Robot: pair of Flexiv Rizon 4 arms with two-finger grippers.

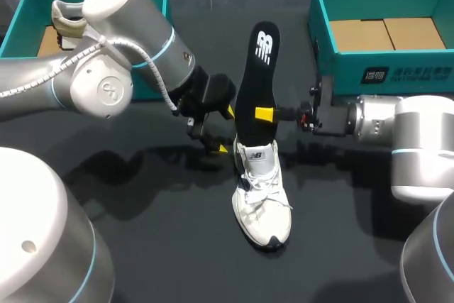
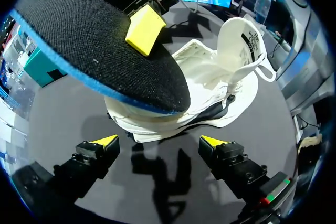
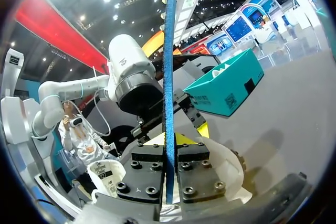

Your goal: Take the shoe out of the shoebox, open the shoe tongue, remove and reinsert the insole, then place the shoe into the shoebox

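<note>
Closest to me, the white shoe (image 1: 261, 196) sat on the dark desk (image 1: 142, 246) near its middle, toe pointing my way and heel away. In the left wrist view the shoe (image 2: 210, 77) lay ahead of the fingers with its tongue (image 2: 241, 40) pulled up and back. My left hand (image 1: 221, 129) hung just left of the heel, its two yellow-tipped fingers spread wide with nothing between them and clear of the shoe; its own view showed that hand (image 2: 160, 141) the same way. Across from it, my right hand (image 1: 266, 113) came in level from the right and was clamped on the black insole (image 1: 257, 83), one finger on each face. The right wrist view showed the hand (image 3: 169, 140) pinching the insole's blue edge (image 3: 169, 51). The insole stood upright over the heel; its lower end met the shoe's opening, though I could not tell whether it sat inside. From the left wrist the insole (image 2: 89, 51) overhung the shoe. Farther back, the right shoebox (image 1: 386, 69) stood behind the right arm, and the left shoebox (image 1: 28, 12) held a second shoe (image 1: 67, 23).
</note>
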